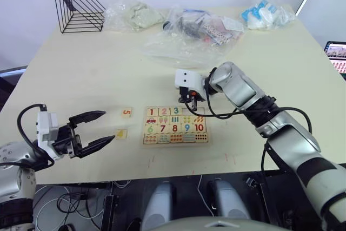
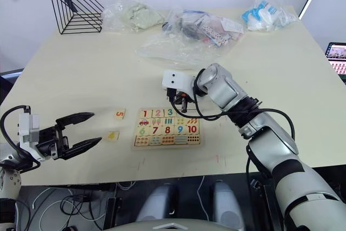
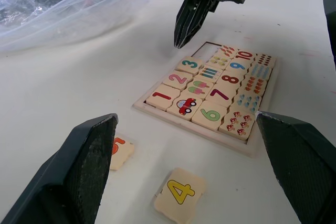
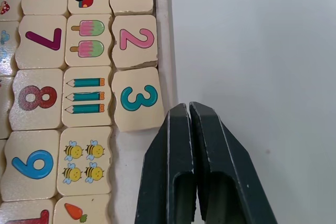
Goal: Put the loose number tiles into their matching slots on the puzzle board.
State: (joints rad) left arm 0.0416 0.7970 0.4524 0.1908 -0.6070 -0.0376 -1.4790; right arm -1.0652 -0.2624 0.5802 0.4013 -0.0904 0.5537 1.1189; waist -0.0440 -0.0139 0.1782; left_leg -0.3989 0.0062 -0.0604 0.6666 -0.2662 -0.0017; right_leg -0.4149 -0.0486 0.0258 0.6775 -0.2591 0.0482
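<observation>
The puzzle board (image 1: 175, 126) lies near the table's front edge, with tiles 1, 2 and 3 (image 4: 139, 99) seated in its far row. To the right of the 3, two slots (image 1: 193, 111) are bare wood. A loose tile with an orange 5 (image 1: 126, 112) and one with a yellow 4 (image 1: 121, 133) lie on the table left of the board. My left gripper (image 1: 108, 126) is open, low over the table, just left of these two tiles and holding nothing. Shut and empty, my right gripper (image 1: 188, 103) points down at the board's far edge beside the 3.
A black wire rack (image 1: 78, 6) stands at the far left corner. Several plastic bags (image 1: 197, 33) with contents lie along the back of the table. A screen (image 1: 338, 55) shows at the right edge.
</observation>
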